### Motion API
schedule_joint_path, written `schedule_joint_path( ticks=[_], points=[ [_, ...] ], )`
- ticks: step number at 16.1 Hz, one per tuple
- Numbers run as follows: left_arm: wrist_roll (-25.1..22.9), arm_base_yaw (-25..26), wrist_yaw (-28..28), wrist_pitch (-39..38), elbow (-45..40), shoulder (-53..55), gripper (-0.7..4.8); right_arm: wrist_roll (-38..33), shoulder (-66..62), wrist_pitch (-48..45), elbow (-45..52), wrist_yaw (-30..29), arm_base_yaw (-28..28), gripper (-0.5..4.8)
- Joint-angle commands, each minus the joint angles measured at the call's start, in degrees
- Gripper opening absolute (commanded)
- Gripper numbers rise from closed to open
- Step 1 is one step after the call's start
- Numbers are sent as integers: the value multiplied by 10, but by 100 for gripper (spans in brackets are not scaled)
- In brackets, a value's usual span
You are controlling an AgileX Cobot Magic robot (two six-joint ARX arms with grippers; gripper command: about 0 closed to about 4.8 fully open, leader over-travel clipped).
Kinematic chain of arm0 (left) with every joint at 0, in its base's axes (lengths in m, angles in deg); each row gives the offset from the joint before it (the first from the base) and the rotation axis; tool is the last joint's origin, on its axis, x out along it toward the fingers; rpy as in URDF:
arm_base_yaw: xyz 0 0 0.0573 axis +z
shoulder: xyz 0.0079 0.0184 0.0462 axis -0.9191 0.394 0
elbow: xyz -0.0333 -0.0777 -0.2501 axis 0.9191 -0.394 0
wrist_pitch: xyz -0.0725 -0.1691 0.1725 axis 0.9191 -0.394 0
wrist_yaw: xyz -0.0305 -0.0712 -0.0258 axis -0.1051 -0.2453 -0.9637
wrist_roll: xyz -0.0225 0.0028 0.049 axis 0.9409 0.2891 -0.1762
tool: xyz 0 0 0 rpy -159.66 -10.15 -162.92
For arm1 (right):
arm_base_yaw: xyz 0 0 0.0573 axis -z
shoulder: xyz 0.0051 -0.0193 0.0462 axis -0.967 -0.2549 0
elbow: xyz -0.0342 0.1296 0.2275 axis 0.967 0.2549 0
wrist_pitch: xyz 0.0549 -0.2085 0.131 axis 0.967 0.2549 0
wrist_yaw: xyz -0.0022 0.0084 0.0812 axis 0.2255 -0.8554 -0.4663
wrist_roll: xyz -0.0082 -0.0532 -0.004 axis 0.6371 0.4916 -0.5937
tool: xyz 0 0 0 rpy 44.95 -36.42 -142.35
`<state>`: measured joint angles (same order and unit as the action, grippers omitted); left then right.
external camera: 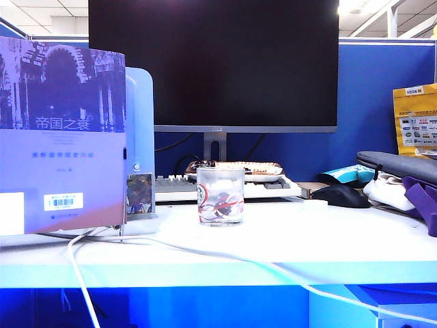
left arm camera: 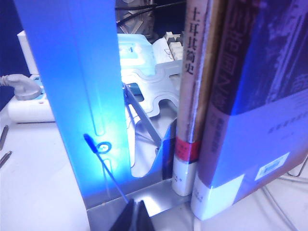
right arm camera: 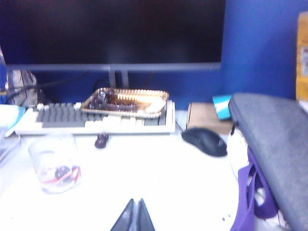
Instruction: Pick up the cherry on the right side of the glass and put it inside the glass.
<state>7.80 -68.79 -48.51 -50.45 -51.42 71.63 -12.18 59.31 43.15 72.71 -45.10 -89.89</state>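
The glass, a short clear tumbler with red ribbon lines, stands mid-table in front of the keyboard. It also shows in the right wrist view as the glass. A dark round cherry sits low inside it, seen in the exterior view as a dark blob. My right gripper is shut and empty, pulled back over bare table, well to the right of the glass and nearer than it. My left gripper is shut and empty, right at the metal bookend's base. Neither gripper shows in the exterior view.
A second small dark fruit lies on the table by the keyboard, beyond the glass. A foil tray rests on the keyboard. A mouse and grey bag are at the right. Books stand left. A white cable crosses the front.
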Motion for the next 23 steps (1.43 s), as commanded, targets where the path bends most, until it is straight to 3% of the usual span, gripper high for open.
schedule_joint_path(
  ticks=[1,5,8,12,15,23],
  points=[
    [-2,0,-2,-7,0,-2,-5,3,0,-30,19,-3,31,-1],
    [-2,0,-2,-7,0,-2,-5,23,0,0,40,-3,47,-1],
    [-2,0,-2,-7,0,-2,-5,28,0,118,40,1,47,-1],
    [-2,0,-2,-7,0,-2,-5,25,0,114,40,14,49,-1],
    [-2,0,-2,-7,0,-2,-5,-15,0,113,40,19,49,-1],
    [-2,0,-2,-7,0,-2,-5,-13,0,110,40,14,48,-1]
  ],
)
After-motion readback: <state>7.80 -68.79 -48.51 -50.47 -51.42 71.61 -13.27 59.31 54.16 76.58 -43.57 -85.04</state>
